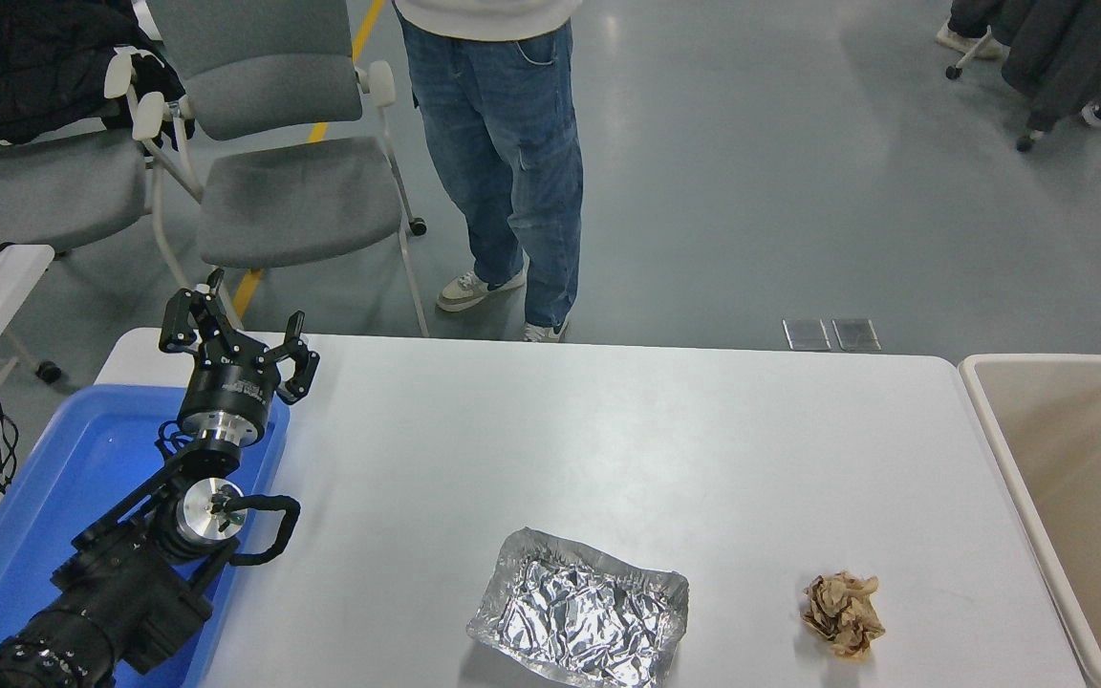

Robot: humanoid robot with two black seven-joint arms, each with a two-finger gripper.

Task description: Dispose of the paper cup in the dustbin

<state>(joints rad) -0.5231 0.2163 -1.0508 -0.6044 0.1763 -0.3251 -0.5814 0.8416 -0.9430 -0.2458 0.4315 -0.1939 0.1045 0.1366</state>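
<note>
1. One view only, the head camera. No paper cup shows anywhere in it, and the right arm with its gripper is out of sight too, so where the cup is cannot be told: not on the table (608, 430), and not in the part of the dustbin (976, 375) that shows.
2. Left gripper (230, 336) parked at the lower left, above the blue tray (6, 535); fingers spread, nothing between them.
3. Step in hand, as a judgement: the carry to the bin, or the release over it, off-frame to the right. The visible tan floor of the bin is bare, so the drop is not confirmed.
4. Next move calls for the cup to be held over the bin's wide mouth, clear of the thick rim, then let go. A light cup could bounce off the rim if released too near the edge.
5. Materials:
   - dustbin: smooth beige plastic, rectangular, rounded rim, cut off by the right edge.
   - foil tray (579, 621): crinkled silver, shallow, edges bent.
   - paper ball (842, 613): brown, tightly crumpled, near the bin but apart from it.
   - table: flat matt white.
6. Far side: a person (503, 162) in blue jeans stands at the table's edge; grey chairs (292, 201) to the left.
</note>
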